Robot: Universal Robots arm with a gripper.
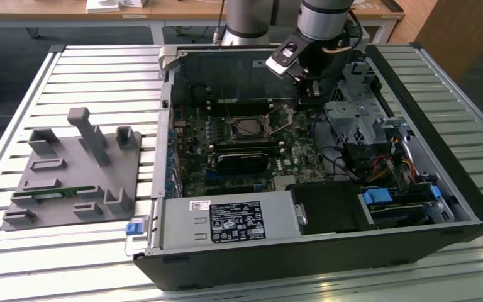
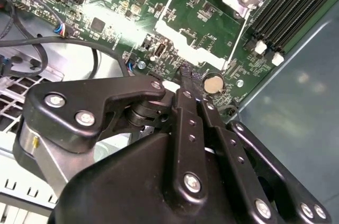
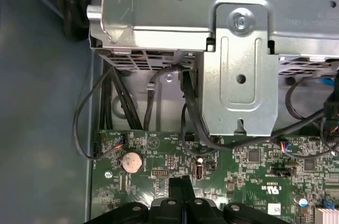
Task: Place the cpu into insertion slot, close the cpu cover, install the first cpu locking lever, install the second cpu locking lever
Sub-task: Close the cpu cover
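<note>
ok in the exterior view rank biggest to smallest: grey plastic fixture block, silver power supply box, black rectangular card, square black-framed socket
1. grey plastic fixture block
2. silver power supply box
3. black rectangular card
4. square black-framed socket
The box sits nearest the camera, which flatters it.

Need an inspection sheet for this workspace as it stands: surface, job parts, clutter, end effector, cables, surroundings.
Surface: slatted metal table with an open computer case lying on it.
Job's things: insertion slot on the green board; whether it is filled or covered cannot be told.
Clutter: grey fixture on the table, on the exterior view's left of the case.
End effector: fingers together, nothing seen between them; over the board corner by the coin cell, apart from the slot.
Cables: black leads run from the metal cage to the board; coloured wires.
Surroundings: wooden desk behind.
</note>
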